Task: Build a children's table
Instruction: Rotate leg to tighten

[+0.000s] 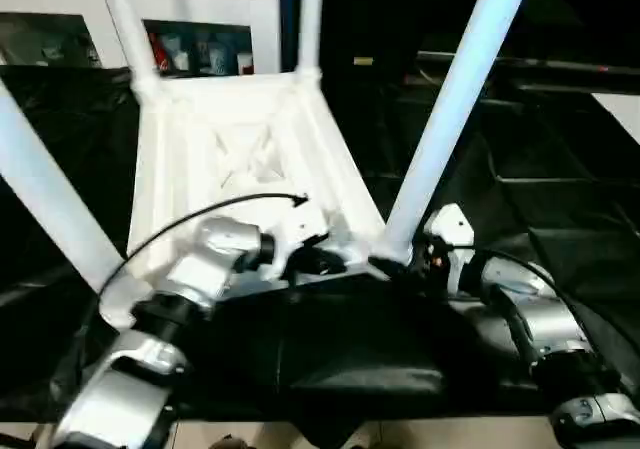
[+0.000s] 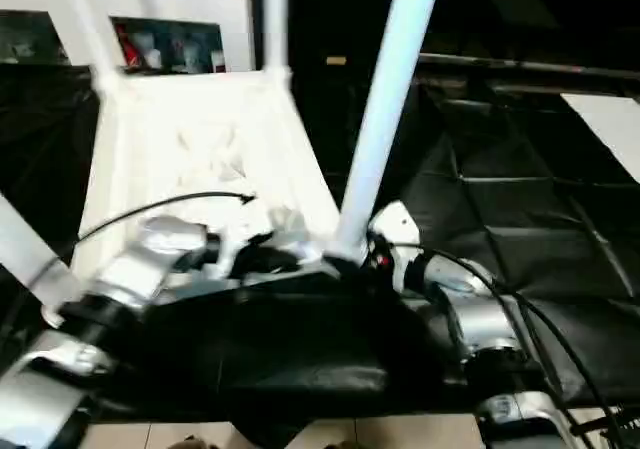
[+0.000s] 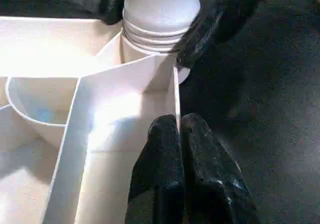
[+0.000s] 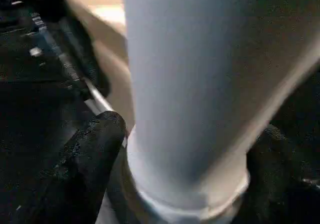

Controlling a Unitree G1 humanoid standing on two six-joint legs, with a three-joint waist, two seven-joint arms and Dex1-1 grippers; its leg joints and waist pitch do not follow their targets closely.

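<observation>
Left gripper (image 3: 180, 134): fingers pressed together on the thin outer rim wall of the tabletop (image 1: 250, 159), right next to the near-right corner socket (image 3: 150, 49). We read it as a pinch on the rim.
Right gripper (image 4: 185, 149): fingers apart, one on each side of the near-right leg (image 1: 455, 104) at its base, just above the socket. We can't tell whether the pads touch the tube.
Tabletop position: upside down, ribbed underside up, lying flat on the black-covered work surface (image 1: 400, 369).
Legs counted: four white tubes in the head view, all standing up out of the corners: near-left (image 1: 45, 199), far-left (image 1: 128, 29), far-right (image 1: 310, 19), near-right.
Tabletop count: one.
Handling, our call: hollow moulded plastic, light and stiff. Rim wall is thin, so it may flex under a pinch; ribs stiffen the rest.
Legs, our call: smooth round tubes, likely slippery in the fingers; long, so they lever hard on the sockets.
Where we'd grab: leg low, close to the socket; tabletop by the rim near a corner.
Task state, our call: near-right leg looks seated, threads still partly showing.
</observation>
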